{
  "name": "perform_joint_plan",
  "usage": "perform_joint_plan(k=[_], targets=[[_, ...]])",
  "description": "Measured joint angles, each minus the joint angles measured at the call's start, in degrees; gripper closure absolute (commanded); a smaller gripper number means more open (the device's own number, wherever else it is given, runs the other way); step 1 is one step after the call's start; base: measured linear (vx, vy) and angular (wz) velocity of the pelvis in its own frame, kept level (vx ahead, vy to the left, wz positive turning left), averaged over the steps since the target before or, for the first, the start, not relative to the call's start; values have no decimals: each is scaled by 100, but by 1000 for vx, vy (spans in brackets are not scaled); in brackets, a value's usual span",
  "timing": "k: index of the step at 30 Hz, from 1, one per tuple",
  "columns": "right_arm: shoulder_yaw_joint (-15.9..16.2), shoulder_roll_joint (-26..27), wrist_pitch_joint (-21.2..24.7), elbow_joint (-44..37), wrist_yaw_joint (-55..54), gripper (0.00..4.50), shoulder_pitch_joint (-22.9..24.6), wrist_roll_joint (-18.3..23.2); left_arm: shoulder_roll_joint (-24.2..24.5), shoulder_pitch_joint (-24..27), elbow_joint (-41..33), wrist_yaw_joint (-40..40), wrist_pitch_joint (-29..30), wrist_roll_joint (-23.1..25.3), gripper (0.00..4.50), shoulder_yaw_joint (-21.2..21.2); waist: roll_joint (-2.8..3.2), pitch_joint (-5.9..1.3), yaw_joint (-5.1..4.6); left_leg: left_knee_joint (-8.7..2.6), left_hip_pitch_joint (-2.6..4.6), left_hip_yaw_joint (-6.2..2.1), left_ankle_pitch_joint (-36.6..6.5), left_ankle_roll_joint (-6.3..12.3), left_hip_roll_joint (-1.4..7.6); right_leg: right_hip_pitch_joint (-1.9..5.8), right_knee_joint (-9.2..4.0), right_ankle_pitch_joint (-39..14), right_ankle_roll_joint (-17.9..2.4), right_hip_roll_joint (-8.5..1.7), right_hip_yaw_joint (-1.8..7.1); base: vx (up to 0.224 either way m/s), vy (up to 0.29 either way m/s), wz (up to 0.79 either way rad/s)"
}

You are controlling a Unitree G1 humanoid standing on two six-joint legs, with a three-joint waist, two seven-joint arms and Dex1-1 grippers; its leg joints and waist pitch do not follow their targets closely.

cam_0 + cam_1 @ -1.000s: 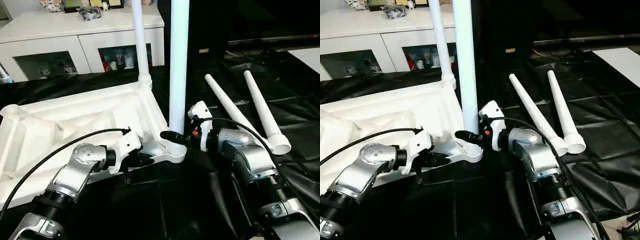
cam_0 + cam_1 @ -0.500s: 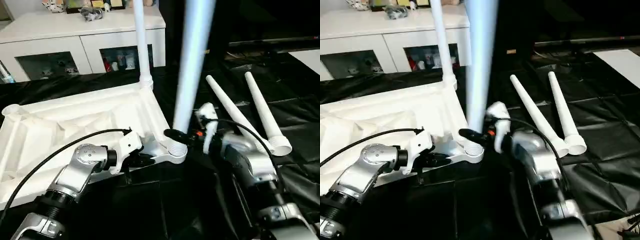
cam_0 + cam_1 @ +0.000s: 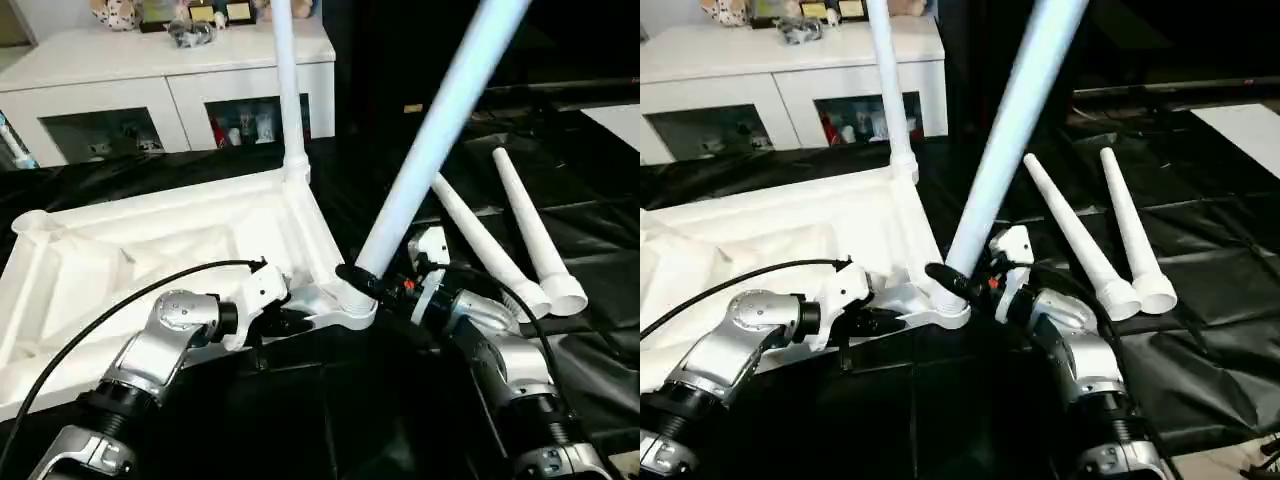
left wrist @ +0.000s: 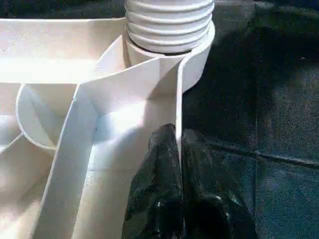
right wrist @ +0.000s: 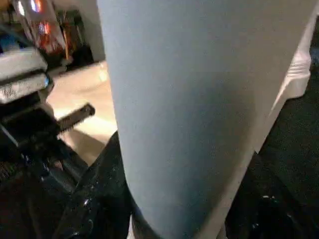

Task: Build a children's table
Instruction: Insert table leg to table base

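The upturned white plastic table top point(image 3: 150, 260) with a rim lies on the big black-sheeted table point(image 3: 600, 240). The left gripper point(image 4: 178, 149) is clenched on the thin rim wall, just beside the near corner socket point(image 3: 350, 298). The right gripper point(image 3: 362, 280) grasps a long white tapered leg point(image 3: 430, 140) near its base — the leg leans strongly to the right from this socket. Another white leg point(image 3: 288, 90) stands upright in the far corner. Two loose white legs point(image 3: 520, 230) lie side by side on the black sheet, at the right.
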Motion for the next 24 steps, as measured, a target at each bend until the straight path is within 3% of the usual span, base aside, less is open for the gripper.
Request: perform_joint_plan(k=[8, 15, 24], targets=[[67, -131, 420, -279, -83, 264, 9, -82, -41, -100, 135, -6, -37, 26, 450, -56, -42, 0, 11, -12, 9, -1, -1, 2, -23, 11, -8, -6, 10, -12, 18, 0, 0, 0], [367, -195, 982, -47, -3, 264, -446, -334, -3, -162, 217, -22, -45, 141, 450, -82, -193, -38, -2, -56, 26, -16, -1, 2, -43, 8, -13, -14, 22, -20, 12, 0, 0, 0], [443, -64, 1184, 191, 13, 264, -742, -419, 180, -75, -5, 28, 48, 142, 450, -58, -281, 4, -57, -150, 45, -49, -1, 2, -67, 10, -157, -14, 23, -19, -15, 0, 0, 0]])
